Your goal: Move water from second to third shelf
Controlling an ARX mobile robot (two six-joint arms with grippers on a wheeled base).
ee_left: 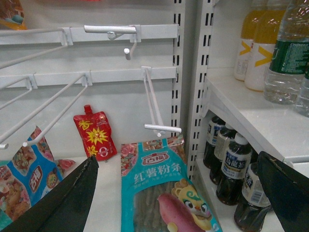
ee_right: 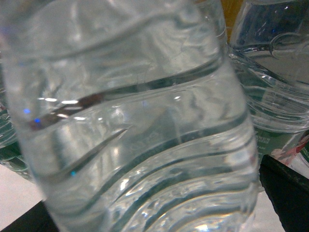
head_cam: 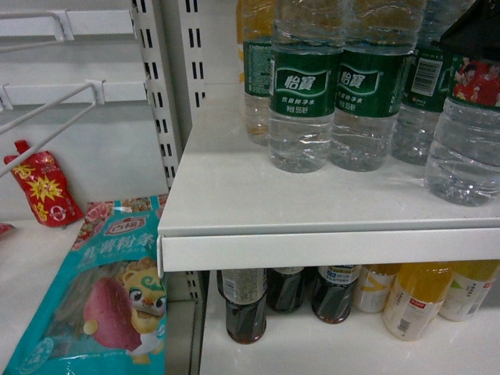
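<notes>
The water (head_cam: 467, 133), a clear ribbed bottle whose green label shows red-shirted athletes, stands at the right end of the white shelf (head_cam: 234, 195), nearer the front than its neighbours. My right gripper (head_cam: 473, 31) shows as a black shape over its top. In the right wrist view the water (ee_right: 135, 125) fills the frame between the two black fingers, and the right gripper (ee_right: 145, 193) is open around it. My left gripper (ee_left: 177, 162) hangs open over a teal food packet (ee_left: 159, 193), holding nothing.
Four more green-label water bottles (head_cam: 305, 94) stand behind. Below the shelf are dark drink bottles (head_cam: 246, 308) and yellow juice bottles (head_cam: 418, 301). Left of the upright are wire hooks (ee_left: 154, 106), a red pouch (head_cam: 43, 187) and the teal packet (head_cam: 101, 297).
</notes>
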